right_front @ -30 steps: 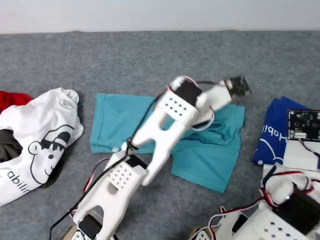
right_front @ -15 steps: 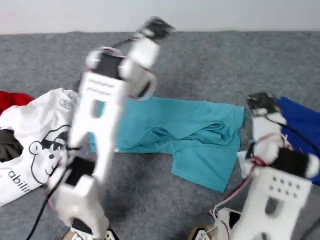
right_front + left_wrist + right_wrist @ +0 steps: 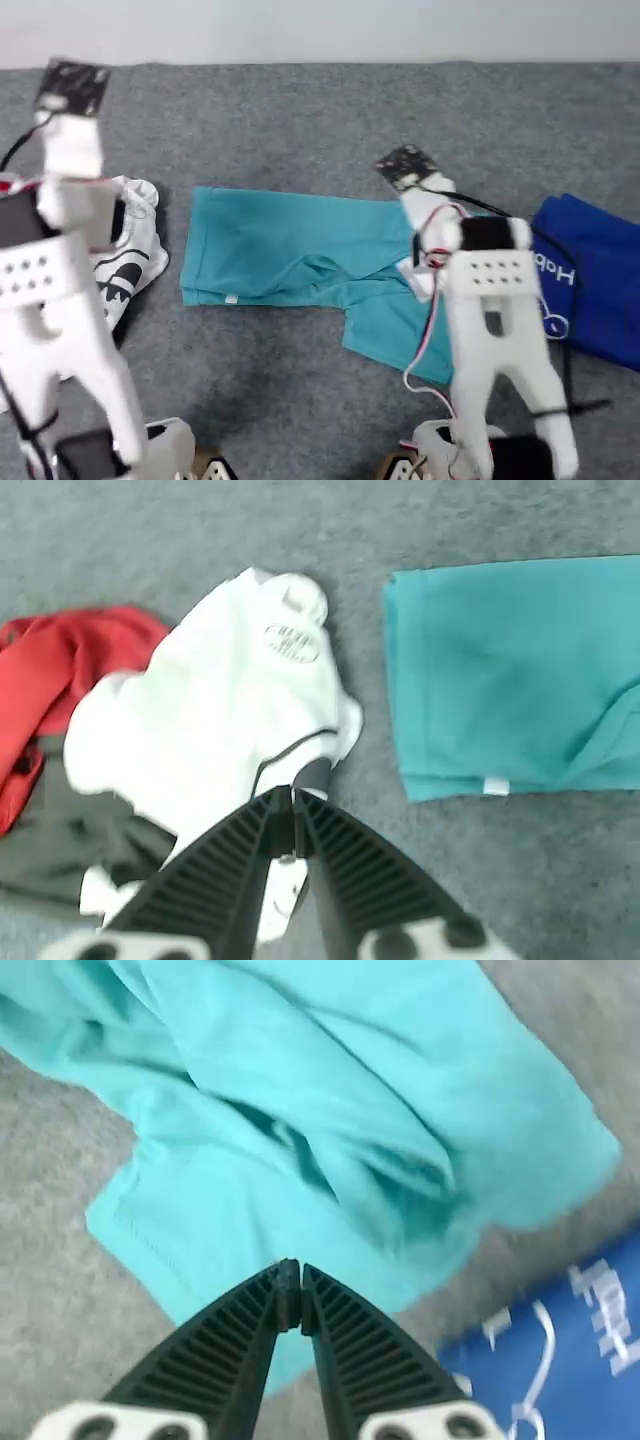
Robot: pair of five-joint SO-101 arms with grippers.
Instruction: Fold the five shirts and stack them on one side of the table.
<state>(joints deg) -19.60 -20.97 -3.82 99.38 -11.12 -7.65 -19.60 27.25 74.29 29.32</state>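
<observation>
- The teal shirt (image 3: 290,250) lies in the middle of the worktop (image 3: 300,120). It is spread flat but bunched towards its 4 o'clock corner, so I judge it to be the one being folded.
- My right end effector (image 3: 295,1295) hangs over that bunched part, jaws pressed together and gripping nothing.
- My left end effector (image 3: 293,805), likewise closed and empty, hangs over the white shirt (image 3: 220,710) at 9 o'clock.
- I count five shirts: one teal shirt, one white shirt, one red shirt (image 3: 60,665) and one dark shirt (image 3: 50,850) heaped at 9 o'clock, and one blue shirt (image 3: 590,290) at 3 o'clock.

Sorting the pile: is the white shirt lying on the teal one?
No, a strip of grey table separates the white shirt from the teal shirt.
</observation>
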